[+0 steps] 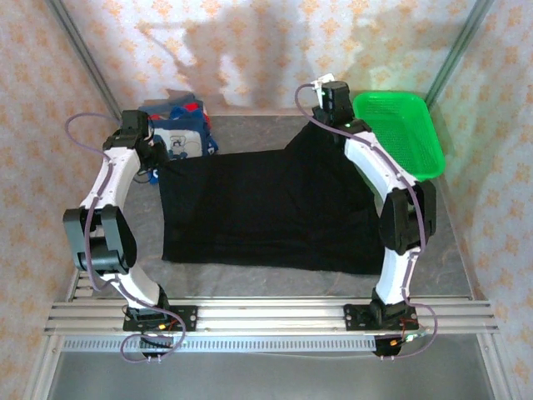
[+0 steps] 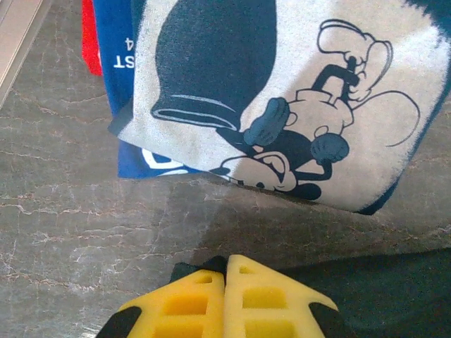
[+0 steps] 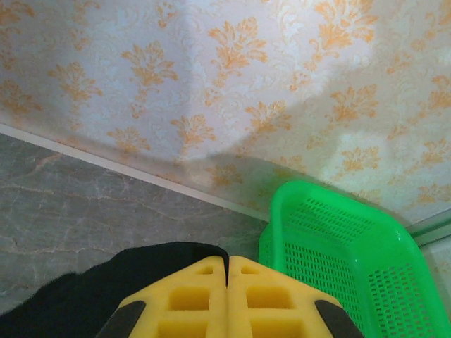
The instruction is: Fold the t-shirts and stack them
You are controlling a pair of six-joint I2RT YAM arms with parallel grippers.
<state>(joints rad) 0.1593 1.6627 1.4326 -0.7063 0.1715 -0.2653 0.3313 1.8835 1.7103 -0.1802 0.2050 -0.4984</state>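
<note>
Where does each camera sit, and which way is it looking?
Top external: above and behind the robot, looking down on the large plain black cloth t-shirt; left arm and right arm show.
Left wrist: on the left arm, facing the navy blue cartoon-print t-shirt past its shut left tool.
Right wrist: on the right arm, facing the wall and bright green plastic mesh basket past its shut right tool.
Shared: all three see the black t-shirt.

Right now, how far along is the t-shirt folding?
Done: the navy printed t-shirt lies folded at the back left, red cloth at its edge. In hand: the left gripper and right gripper are shut on far corners of the black t-shirt. Left: folding and stacking it.
</note>
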